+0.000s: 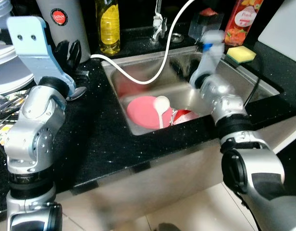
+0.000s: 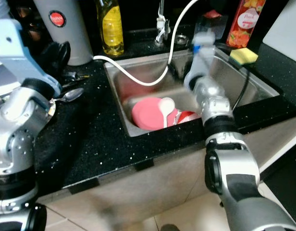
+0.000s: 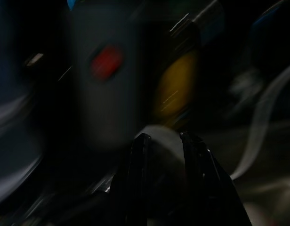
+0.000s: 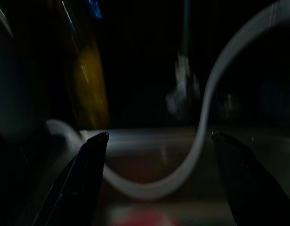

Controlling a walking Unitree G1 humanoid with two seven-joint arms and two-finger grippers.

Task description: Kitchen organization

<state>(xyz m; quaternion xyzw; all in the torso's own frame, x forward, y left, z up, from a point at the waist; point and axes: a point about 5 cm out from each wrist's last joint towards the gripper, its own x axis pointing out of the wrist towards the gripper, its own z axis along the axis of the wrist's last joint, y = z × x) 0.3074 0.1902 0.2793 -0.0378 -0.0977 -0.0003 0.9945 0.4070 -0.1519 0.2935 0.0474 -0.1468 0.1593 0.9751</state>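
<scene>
A steel sink (image 1: pixel 234 77) is set into the black counter. In it lie a pink plate (image 1: pixel 141 110), a white spoon (image 1: pixel 161 103) resting on the plate, and a red bowl (image 1: pixel 186 115) beside them. A white hose (image 1: pixel 153 77) loops into the sink from above. My right gripper (image 4: pixel 157 141) hangs over the sink and faces the hose and the faucet (image 1: pixel 159 24); it is open wide and holds nothing. My left gripper (image 3: pixel 165 141) is raised over the counter in front of a grey flask (image 1: pixel 64 19). Its fingers stand a narrow gap apart and hold nothing.
A yellow oil bottle (image 1: pixel 109 26) stands behind the sink's left corner. A peach-labelled bottle (image 1: pixel 243 19) and a yellow-green sponge (image 1: pixel 240 54) are at the back right. A metal spoon (image 1: pixel 78 92) lies on the counter, and white plates (image 1: pixel 8 62) are stacked at the far left.
</scene>
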